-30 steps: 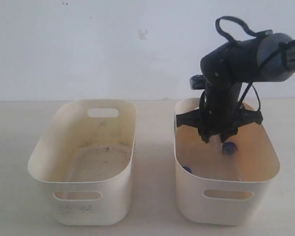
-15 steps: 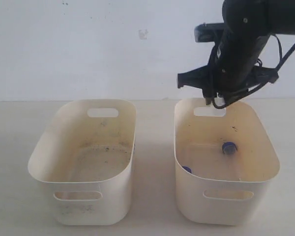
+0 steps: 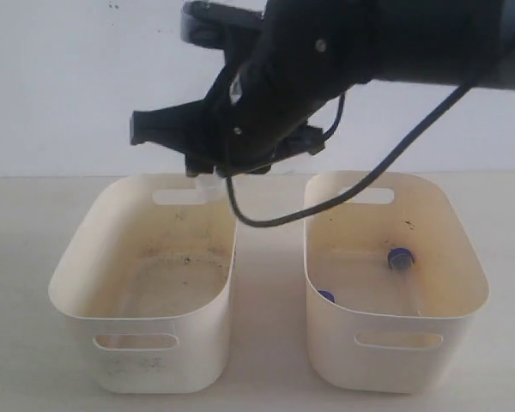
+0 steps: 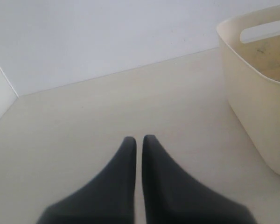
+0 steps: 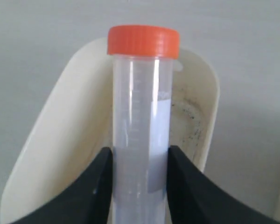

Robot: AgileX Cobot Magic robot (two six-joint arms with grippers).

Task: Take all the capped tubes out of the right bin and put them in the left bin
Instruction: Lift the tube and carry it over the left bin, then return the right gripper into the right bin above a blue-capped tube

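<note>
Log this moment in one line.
right gripper: shut on orange-capped tube | place: over left bin | left gripper: shut, empty | right bin: two blue-capped tubes inside

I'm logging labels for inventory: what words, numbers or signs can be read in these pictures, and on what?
No text can be read.
On the orange-capped tube: faint graduation marks and a white patch, too blurred to read.
On the left bin and the right bin: no print visible, only dark specks.

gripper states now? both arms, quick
Left gripper: shut, empty.
Right gripper: shut on orange-capped tube, over the left bin.
</note>
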